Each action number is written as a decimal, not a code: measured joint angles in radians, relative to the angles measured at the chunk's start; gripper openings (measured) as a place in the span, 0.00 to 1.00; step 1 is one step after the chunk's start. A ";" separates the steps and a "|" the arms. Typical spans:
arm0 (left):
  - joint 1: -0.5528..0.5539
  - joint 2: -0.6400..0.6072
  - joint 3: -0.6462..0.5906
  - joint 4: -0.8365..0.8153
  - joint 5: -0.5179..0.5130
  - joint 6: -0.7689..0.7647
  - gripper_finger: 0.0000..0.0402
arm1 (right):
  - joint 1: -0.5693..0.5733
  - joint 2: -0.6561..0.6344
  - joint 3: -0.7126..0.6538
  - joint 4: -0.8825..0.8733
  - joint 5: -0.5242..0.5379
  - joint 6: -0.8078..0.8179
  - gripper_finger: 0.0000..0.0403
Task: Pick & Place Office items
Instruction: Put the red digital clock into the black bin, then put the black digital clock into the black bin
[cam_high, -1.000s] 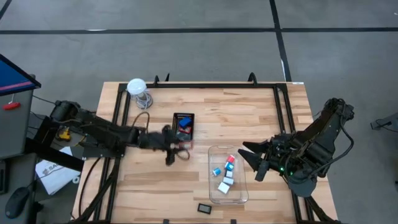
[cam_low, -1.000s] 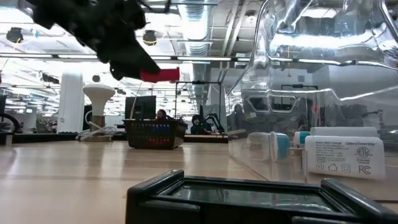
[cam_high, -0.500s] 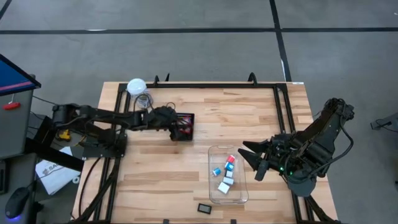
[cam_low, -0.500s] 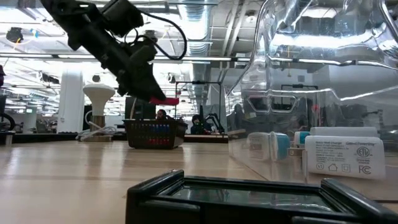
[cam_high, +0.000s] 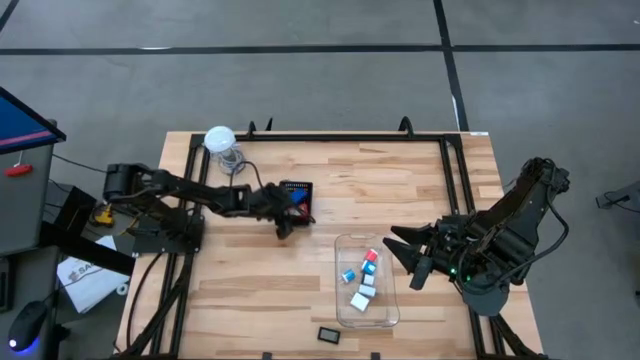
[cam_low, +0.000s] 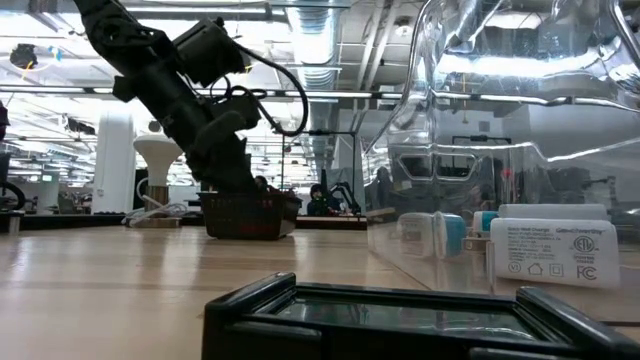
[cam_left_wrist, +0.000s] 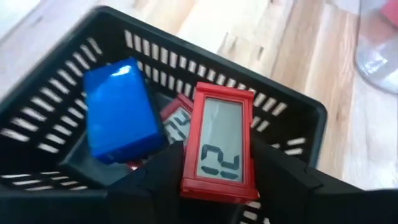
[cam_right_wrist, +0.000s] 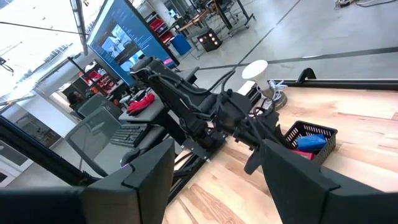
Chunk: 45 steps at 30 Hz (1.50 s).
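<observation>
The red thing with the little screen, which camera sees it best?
The left wrist view: the red timer is near its middle, held between the left gripper fingers over the black mesh basket. In the high, low and right wrist views the arm hides it.

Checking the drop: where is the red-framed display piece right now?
The red-framed display piece sits between the left gripper fingers, directly over the black mesh basket, beside a blue block already inside.

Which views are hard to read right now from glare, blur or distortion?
Low view: the clear plastic box warps the room behind it, and ceiling lights glare off it; the black rectangle in the foreground is soft. Left wrist view: the red rectangle is sharp, the mesh tray blurred at its edges.
</observation>
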<state>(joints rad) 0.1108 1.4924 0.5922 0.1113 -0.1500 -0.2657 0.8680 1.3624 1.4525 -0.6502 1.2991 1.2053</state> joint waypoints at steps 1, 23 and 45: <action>-0.003 0.003 0.000 0.001 0.000 0.000 0.44 | 0.000 0.000 0.000 0.000 0.000 0.000 0.57; -0.014 -0.052 0.001 0.001 -0.002 0.065 0.57 | 0.000 0.000 0.000 -0.003 0.003 0.000 0.57; -0.744 -0.143 0.001 0.088 0.078 0.156 0.65 | 0.000 0.000 0.000 -0.008 -0.013 0.000 0.57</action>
<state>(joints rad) -0.6336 1.3494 0.5934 0.1989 -0.0717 -0.1098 0.8677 1.3621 1.4528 -0.6579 1.2864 1.2053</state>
